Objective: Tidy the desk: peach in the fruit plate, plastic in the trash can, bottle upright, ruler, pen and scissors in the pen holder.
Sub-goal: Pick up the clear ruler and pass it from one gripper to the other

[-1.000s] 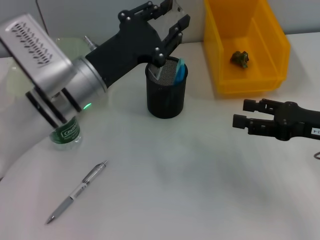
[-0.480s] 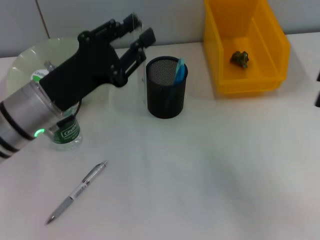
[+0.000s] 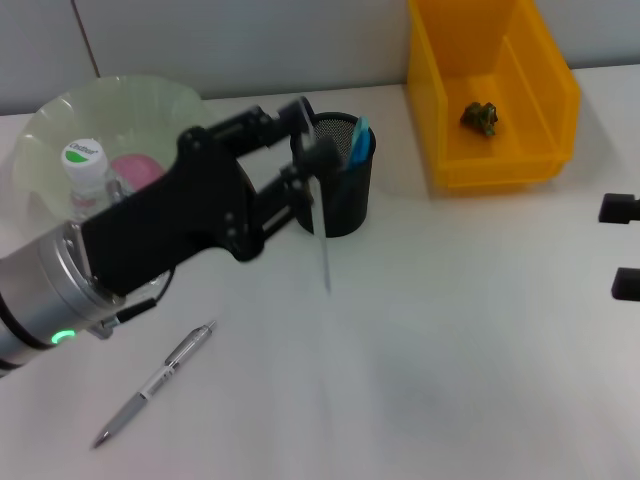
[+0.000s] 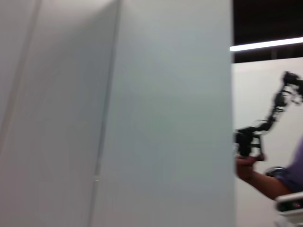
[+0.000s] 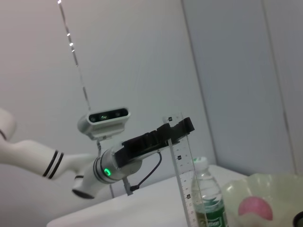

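My left gripper (image 3: 311, 150) is shut on a clear ruler (image 3: 323, 245) that hangs straight down just in front of the black mesh pen holder (image 3: 350, 205). A blue scissors handle (image 3: 358, 140) sticks out of the holder. A grey pen (image 3: 155, 383) lies on the table at the front left. The bottle (image 3: 88, 178) stands upright beside the pink peach (image 3: 138, 170) in the green fruit plate (image 3: 60, 115). Crumpled plastic (image 3: 480, 117) lies in the yellow trash can (image 3: 545, 95). My right gripper (image 3: 624, 246) is open at the right edge. The right wrist view shows the left gripper (image 5: 177, 128), ruler (image 5: 182, 175), bottle (image 5: 206, 198) and peach (image 5: 255, 209).
The left forearm (image 3: 60, 290) stretches across the table's left half, in front of the bottle and plate. The left wrist view shows a grey wall (image 4: 118, 113) and a far-off person's arm (image 4: 265, 182).
My left gripper has swung from above the pen holder to its left and in front, carrying the ruler. The right gripper has drawn back to the right edge.
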Tool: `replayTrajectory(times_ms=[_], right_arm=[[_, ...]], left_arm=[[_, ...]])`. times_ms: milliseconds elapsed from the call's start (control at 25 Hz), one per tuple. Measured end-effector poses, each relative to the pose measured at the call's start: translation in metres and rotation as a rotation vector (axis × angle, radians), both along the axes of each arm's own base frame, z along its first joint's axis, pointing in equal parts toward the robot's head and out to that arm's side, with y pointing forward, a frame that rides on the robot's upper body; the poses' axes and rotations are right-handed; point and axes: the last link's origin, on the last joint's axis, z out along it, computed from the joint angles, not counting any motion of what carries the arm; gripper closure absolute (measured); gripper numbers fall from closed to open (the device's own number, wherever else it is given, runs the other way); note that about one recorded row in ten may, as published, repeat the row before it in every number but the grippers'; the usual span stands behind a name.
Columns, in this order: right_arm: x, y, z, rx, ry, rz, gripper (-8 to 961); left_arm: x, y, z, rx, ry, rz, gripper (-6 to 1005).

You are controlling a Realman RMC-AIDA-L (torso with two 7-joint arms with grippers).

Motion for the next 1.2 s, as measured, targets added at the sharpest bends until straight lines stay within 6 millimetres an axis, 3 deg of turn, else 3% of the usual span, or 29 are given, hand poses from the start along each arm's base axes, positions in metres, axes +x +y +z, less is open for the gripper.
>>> replayTrajectory(times_ms=[200,240,840,1200], right_arm=[[-0.009,0.011,-0.012,0.013,-0.023,0.053,186],[-0.014,0.016,-0.019,0.034,-0.022,0.077,187],[-0.053,0.053,-0.076,0.007,-0.060,0.153,195],[-0.067,0.059,-0.085,-0.028,-0.056,0.194,200]], left_arm=[[0.001,-0.003,-0.005,-0.037,0.020,-0.018,614],[0.004,-0.005,-0.015,-0.078,0.048,-0.030,614],[0.003,-0.008,-0.019,-0.063,0.050,-0.027,614],[0.002,-0.008,-0.019,-0.062,0.052,-0.025,614]])
